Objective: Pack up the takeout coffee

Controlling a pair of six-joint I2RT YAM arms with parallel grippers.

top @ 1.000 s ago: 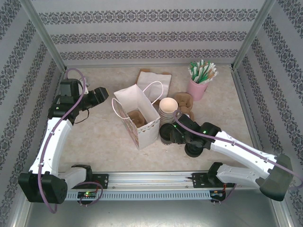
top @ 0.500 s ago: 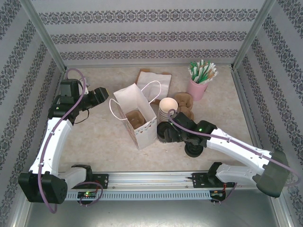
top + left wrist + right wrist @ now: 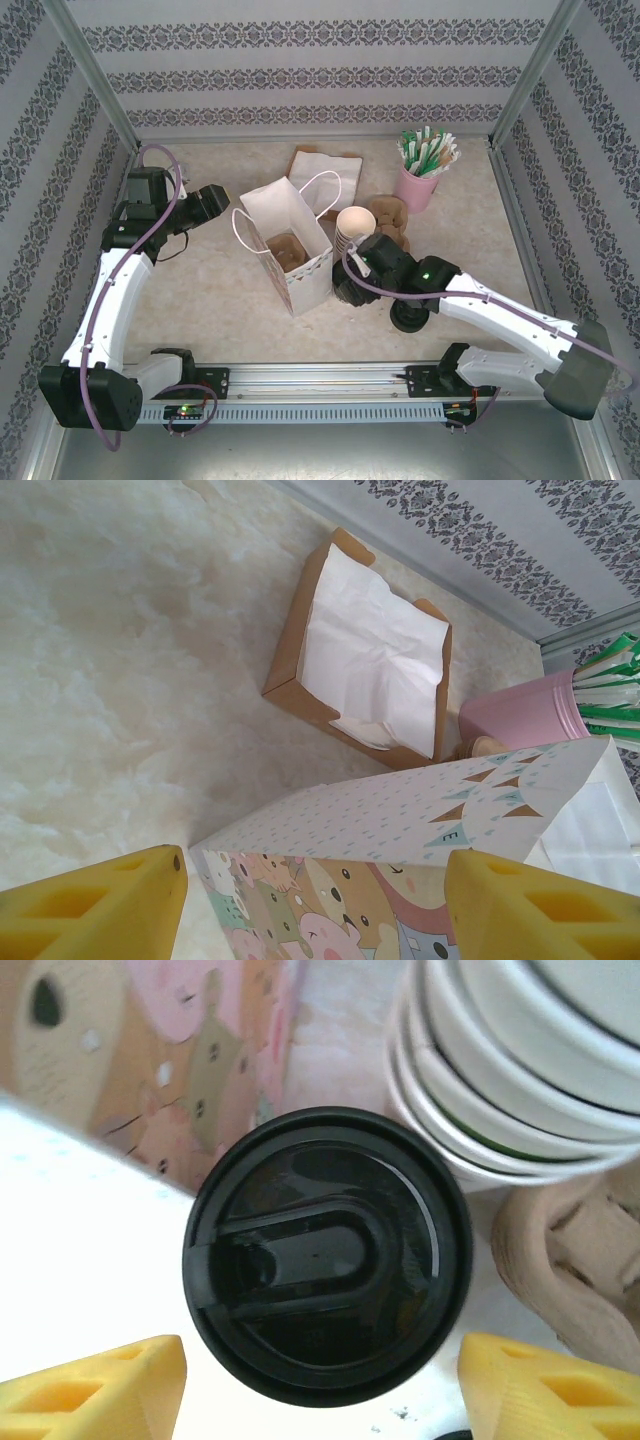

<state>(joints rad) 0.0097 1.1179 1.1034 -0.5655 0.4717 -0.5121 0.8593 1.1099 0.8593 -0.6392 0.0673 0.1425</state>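
Note:
The takeout coffee (image 3: 325,1255), a cup under a round black lid, stands on the table against the printed paper bag (image 3: 285,245), just in front of the stack of lidless white cups (image 3: 355,225). My right gripper (image 3: 320,1390) hovers over it, open, one yellow finger on each side of the lid and neither touching. From above, the right gripper (image 3: 355,272) covers most of the lid. My left gripper (image 3: 225,197) is open to the left of the bag, with the bag's cartoon side (image 3: 400,820) between and beyond its fingers (image 3: 95,905).
A brown pulp cup carrier (image 3: 390,215) lies right of the cup stack, and another sits inside the bag. A pink cup of straws (image 3: 420,185) and a napkin box (image 3: 325,165) stand at the back. A loose black lid (image 3: 410,318) lies under the right arm.
The right gripper's jaws have widened and it has shifted a little toward the bag, over the lidded cup. The left arm has not moved.

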